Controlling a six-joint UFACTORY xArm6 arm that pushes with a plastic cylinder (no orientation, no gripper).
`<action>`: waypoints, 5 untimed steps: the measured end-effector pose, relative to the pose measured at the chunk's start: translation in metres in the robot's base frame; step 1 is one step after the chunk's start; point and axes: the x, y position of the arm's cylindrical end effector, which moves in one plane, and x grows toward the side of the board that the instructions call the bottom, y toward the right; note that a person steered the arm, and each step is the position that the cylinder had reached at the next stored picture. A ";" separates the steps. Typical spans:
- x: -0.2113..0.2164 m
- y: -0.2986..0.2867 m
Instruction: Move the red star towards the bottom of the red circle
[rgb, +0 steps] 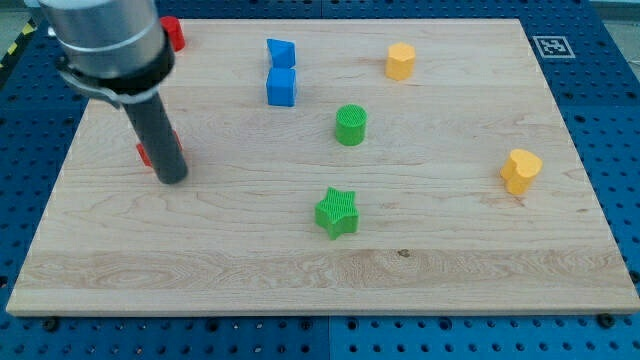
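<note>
My tip (172, 178) rests on the board at the view's left. A red block (146, 153), mostly hidden behind the rod, sits just left of and above the tip, touching or nearly touching it; its shape cannot be made out. Another red block (174, 33) sits at the board's top left edge, partly hidden by the arm; its shape is also unclear. It lies well above the tip.
A blue triangular block (281, 52) and a blue cube (282, 87) sit at top centre. A green cylinder (351, 125) and green star (337, 212) lie mid-board. A yellow hexagon (400, 61) and yellow heart (520, 170) lie to the right. The wooden board (450, 270) sits on a blue pegboard.
</note>
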 end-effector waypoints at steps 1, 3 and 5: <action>-0.024 -0.011; -0.036 -0.032; -0.029 -0.039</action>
